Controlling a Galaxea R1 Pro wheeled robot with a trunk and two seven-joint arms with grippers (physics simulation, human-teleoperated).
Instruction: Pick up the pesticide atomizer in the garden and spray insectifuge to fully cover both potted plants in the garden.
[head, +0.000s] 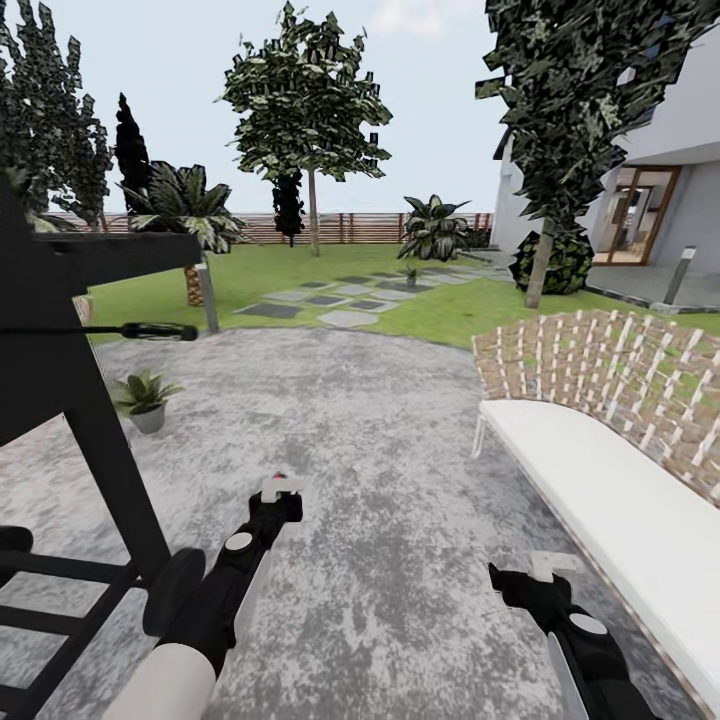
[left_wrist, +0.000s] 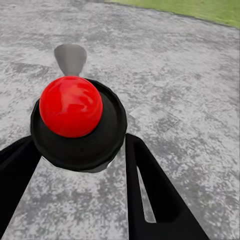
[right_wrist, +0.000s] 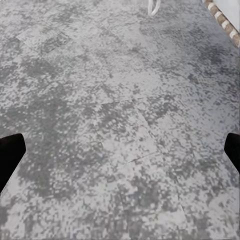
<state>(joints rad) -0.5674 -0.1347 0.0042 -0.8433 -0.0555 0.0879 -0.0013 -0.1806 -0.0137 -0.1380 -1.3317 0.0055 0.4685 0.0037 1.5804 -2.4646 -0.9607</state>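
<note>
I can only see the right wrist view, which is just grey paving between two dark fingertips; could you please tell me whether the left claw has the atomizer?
Observer: Yes. In the left wrist view the left claw is shut on the pesticide atomizer, its red nozzle spot facing the camera.
Operator: Thank you. Is a potted plant in sight?
Observer: The head view shows one potted plant on the round patio, ahead and left of the left claw, beside a black frame.
Operator: And the second one?
Observer: A small potted plant stands far off by the stepping slabs on the lawn.
Operator: What is on my right?
Observer: A white bench with a woven back.
</note>
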